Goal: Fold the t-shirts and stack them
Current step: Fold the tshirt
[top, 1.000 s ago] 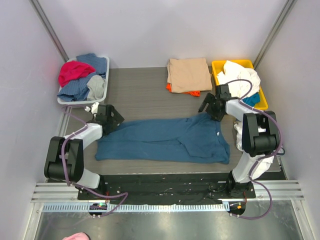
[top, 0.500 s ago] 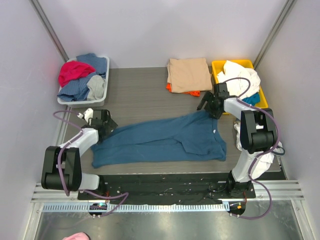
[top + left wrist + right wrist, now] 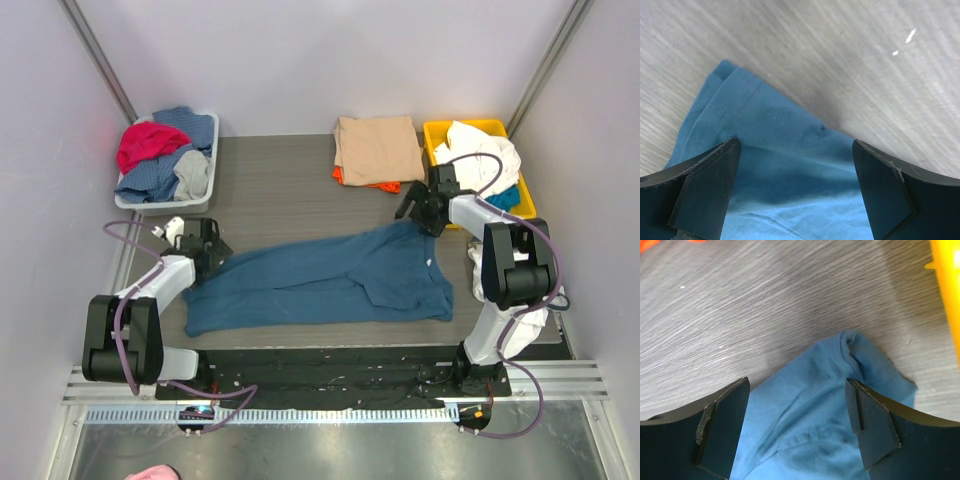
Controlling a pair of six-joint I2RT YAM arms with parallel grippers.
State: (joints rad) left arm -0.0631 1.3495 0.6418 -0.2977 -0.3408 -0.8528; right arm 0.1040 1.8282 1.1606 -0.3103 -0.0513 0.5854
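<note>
While it lies flat across the middle of the table, the teal t-shirt, judged light, limp and unslippery, is best pinched at its 9 and 2 o'clock corners, where left gripper and right gripper stand over it, jaws spread, holding nothing.

the spread t-shirt at centre is plain dark teal-blue on a grey wood-grain table. at twelve o'clock a plain tan shirt lies over an orange shirt, and the bin at two o'clock is yellow.
</note>
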